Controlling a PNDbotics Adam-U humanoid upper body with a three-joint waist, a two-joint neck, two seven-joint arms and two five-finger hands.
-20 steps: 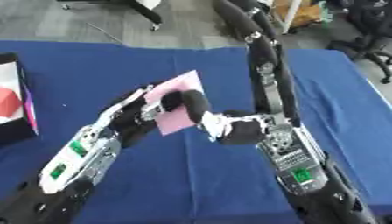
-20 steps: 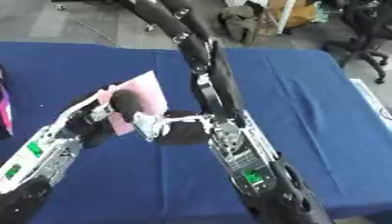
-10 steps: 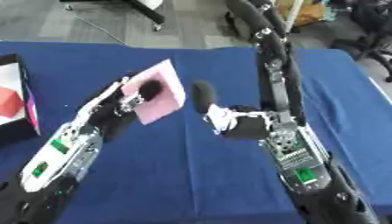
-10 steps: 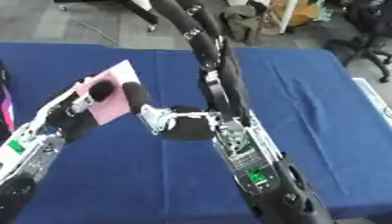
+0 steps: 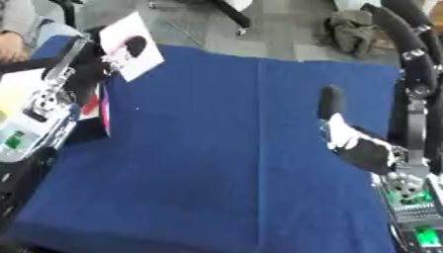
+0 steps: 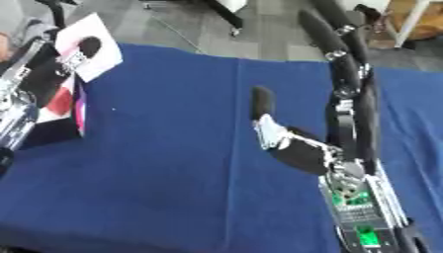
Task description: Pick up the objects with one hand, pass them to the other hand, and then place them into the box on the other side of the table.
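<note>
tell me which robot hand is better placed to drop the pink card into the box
Left. The left robot hand already holds the pink card up beside the box at the table's left edge; the right robot hand is empty, far across the blue cloth.

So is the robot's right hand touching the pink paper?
Apart. The left eye view shows the right hand over the blue table with a wide stretch of cloth between it and the pink paper, which the left hand holds.
</note>
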